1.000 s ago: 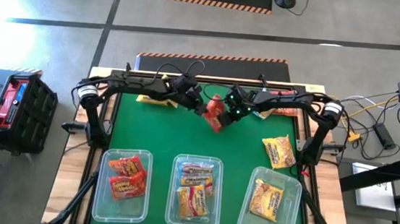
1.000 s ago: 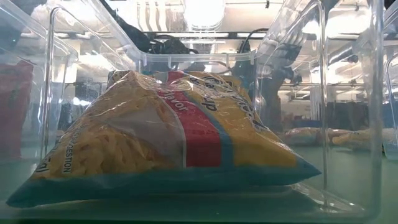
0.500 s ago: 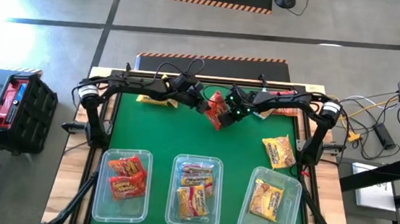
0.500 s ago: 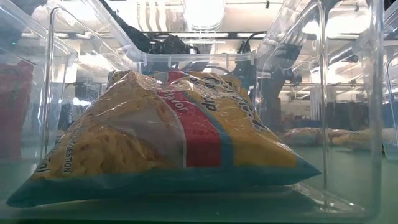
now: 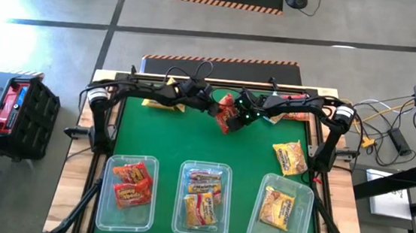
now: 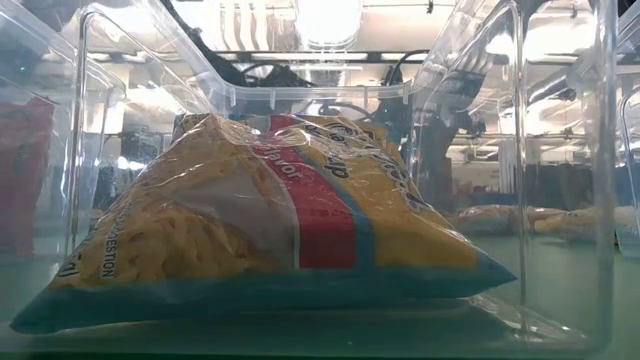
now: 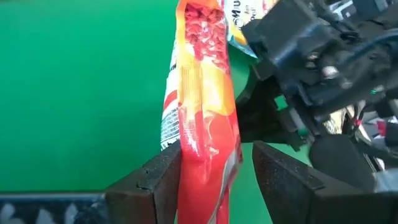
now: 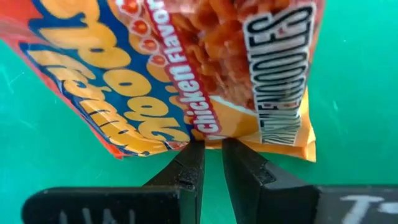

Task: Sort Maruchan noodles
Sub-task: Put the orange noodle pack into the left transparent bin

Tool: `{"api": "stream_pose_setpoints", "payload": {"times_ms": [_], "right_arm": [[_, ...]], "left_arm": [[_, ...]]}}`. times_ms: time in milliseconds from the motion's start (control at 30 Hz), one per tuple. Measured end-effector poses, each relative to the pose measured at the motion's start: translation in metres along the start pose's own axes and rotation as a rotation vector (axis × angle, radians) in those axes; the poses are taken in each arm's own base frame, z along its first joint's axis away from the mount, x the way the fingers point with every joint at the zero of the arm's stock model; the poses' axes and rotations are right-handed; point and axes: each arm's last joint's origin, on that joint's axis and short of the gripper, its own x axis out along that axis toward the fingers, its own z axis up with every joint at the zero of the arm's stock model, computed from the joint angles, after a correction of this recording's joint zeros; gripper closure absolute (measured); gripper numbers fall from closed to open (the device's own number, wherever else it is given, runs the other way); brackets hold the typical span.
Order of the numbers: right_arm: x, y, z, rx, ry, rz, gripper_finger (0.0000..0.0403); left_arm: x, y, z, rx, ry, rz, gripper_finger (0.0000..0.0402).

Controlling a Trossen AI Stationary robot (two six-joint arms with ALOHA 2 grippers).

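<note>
A red-orange Maruchan noodle packet (image 5: 227, 112) hangs over the far middle of the green mat, between my two grippers. My right gripper (image 8: 211, 155) is shut on it from the right. My left gripper (image 7: 214, 180) stands open around its other end, coming from the left. A yellow packet (image 5: 290, 157) lies flat on the mat at the right. More packets lie at the far edge under my left arm (image 5: 162, 103) and under my right arm (image 5: 287, 113). My left gripper has one finger (image 7: 158, 180) against a flat face of the red packet (image 7: 199, 155) near its end; the other finger (image 7: 280, 180) stands clear of it. My right gripper pinches the packet's end seam (image 8: 208, 138) between its two fingertips, slanting down from the table's right. The packet stands on edge, off the mat.
Three clear tubs stand along the near edge: the left one (image 5: 103, 198) with red packets, the middle one (image 5: 182, 205) with yellow-pink packets, the right one (image 5: 260, 211) with a yellow packet. The low view looks through the tub wall at a yellow packet (image 6: 280, 210).
The red packet has shifted a little toward the far edge, still held by my right gripper.
</note>
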Motion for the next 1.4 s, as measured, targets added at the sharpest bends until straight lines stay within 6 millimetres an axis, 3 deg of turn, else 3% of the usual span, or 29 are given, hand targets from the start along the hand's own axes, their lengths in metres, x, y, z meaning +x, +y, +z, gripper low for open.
{"api": "stream_pose_setpoints", "payload": {"times_ms": [367,767,933,1167,1400], "right_arm": [[0.0,0.0,0.0,-0.004,-0.002,0.005,0.0355],[-0.009,0.004,-0.001,-0.05,0.029,0.068,0.0355],[-0.035,0.01,-0.002,-0.106,0.021,0.099,0.0355],[-0.094,0.02,-0.006,-0.198,-0.078,0.133,0.0348],[-0.142,0.024,-0.021,-0.266,-0.128,0.152,0.0278]], "left_arm": [[0.008,0.0,-0.001,-0.005,-0.013,-0.052,0.0232],[0.008,0.002,-0.002,-0.016,-0.001,-0.035,0.0315],[0.008,0.002,-0.004,-0.022,0.024,-0.035,0.0322],[0.007,0.0,-0.005,-0.006,0.076,-0.1,0.0323],[0.005,-0.004,-0.007,0.149,0.155,-0.247,0.0323]]}}
